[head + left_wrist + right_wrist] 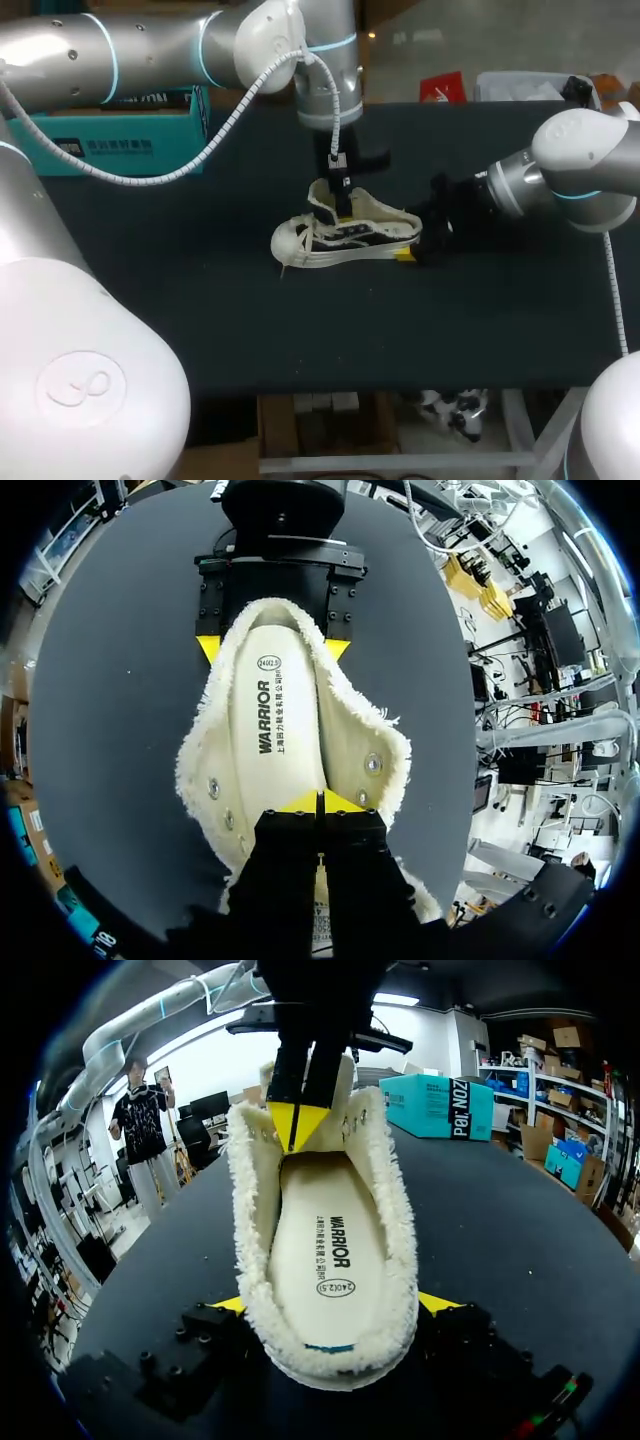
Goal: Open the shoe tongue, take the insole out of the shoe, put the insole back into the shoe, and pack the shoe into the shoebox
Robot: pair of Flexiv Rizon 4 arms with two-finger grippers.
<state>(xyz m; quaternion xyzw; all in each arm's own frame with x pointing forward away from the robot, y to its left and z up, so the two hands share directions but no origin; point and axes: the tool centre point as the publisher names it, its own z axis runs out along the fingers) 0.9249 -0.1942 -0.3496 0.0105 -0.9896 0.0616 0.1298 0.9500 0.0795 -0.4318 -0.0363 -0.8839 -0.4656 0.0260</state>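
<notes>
A cream shoe (340, 237) with a fleecy lining lies mid-table, toe toward my left. Its printed insole (275, 720) (325, 1250) sits inside it. My left gripper (342, 200) (318, 802) comes down from above and is shut on nothing, its fingertips inside the shoe opening against the tongue. My right gripper (415, 247) straddles the heel, fingers wide apart, one yellow fingertip (232, 1305) pressed against each side of the heel. The teal shoebox (110, 140) (435, 1105) stands at the back left of the table.
The dark table (300, 330) stretches wide in front of the shoe. My left arm crosses above the shoebox, and loose laces (285, 262) trail off the toe.
</notes>
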